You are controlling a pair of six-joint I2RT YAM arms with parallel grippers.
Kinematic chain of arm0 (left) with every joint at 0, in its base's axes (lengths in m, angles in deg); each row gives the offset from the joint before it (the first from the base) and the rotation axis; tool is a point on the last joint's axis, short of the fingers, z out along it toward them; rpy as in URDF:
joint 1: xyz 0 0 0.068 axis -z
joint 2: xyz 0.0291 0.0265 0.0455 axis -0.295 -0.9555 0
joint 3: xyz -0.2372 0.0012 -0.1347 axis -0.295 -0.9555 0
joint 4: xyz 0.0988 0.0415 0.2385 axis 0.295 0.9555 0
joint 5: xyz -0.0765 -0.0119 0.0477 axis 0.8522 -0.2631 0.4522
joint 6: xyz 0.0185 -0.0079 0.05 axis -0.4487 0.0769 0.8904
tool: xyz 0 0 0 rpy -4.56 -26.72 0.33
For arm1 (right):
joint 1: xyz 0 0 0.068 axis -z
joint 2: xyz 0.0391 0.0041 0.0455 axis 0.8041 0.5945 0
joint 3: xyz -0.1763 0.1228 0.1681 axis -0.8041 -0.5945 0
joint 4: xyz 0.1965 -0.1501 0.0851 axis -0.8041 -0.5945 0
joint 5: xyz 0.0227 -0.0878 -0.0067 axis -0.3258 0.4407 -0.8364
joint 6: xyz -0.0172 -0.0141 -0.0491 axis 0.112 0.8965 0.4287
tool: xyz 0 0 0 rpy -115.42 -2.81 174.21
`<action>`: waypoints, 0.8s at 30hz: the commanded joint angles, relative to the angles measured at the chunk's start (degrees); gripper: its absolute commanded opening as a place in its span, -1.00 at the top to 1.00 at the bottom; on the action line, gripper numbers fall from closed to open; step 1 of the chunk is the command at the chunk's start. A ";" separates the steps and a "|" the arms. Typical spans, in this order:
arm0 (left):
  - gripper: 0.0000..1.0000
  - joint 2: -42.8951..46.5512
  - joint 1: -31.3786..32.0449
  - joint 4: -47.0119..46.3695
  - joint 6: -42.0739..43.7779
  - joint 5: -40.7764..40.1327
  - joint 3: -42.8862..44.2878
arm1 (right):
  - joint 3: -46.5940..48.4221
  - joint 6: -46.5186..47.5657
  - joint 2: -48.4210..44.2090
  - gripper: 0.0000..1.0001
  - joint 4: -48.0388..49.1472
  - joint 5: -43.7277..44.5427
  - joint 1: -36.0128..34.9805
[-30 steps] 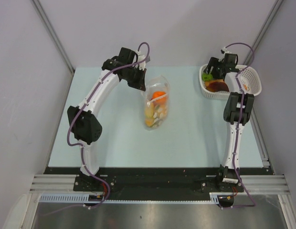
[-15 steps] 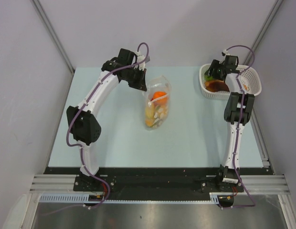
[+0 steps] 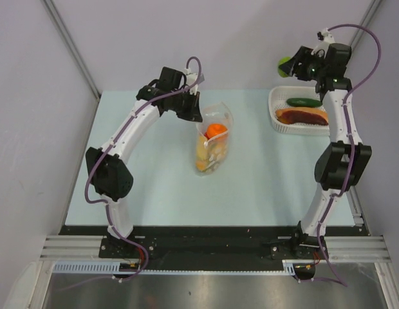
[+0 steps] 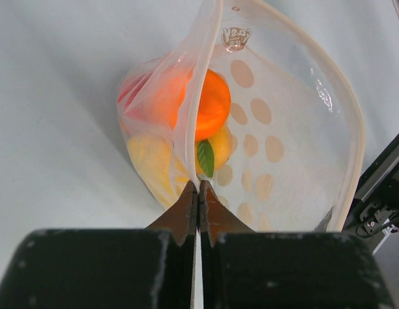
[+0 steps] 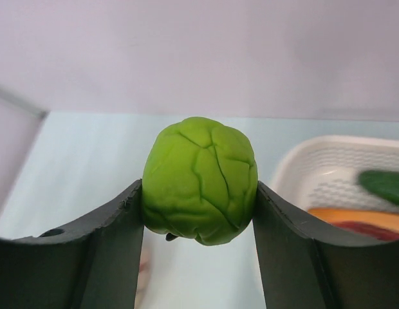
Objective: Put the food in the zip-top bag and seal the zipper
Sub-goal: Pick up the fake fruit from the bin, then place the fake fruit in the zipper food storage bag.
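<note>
Left gripper (image 4: pixel 198 193) with jaws pressed together on one thin edge of the zip-top bag (image 4: pixel 286 122) — bag mouth spread wide just ahead of the fingertips. Zipper (image 4: pixel 358 138) curving off to the right of the jaws, not sealed. Straight ahead of the jaws, inside: orange fruit (image 4: pixel 212 103), yellow pieces (image 4: pixel 151 164). Near the far rim a small round embossed mark (image 4: pixel 236 37), letters too blurred to read. Right gripper (image 5: pixel 198 188) clamped on a green wrinkled toy vegetable (image 5: pixel 199 174), up in the air — white basket (image 5: pixel 328 158) below and right of the jaws, more food inside.
</note>
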 commanded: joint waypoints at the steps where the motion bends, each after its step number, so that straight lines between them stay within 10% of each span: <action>1: 1.00 4.50 1.30 -3.84 -1.83 1.44 -0.14 | -13.61 -4.32 -13.67 0.93 1.80 -10.98 -7.07; 9: 1.00 6.00 1.66 -5.77 -2.89 2.31 -3.75 | -28.32 9.90 -27.40 0.92 -0.29 -11.70 -22.81; 20: 0.99 7.05 1.66 -6.48 -3.33 2.49 -5.42 | -29.22 20.10 -22.66 0.81 -8.37 -12.04 -32.39; 24: 1.00 7.67 1.74 -6.65 -2.98 2.49 -5.94 | -28.34 24.68 -22.40 0.26 -13.92 -12.40 -34.50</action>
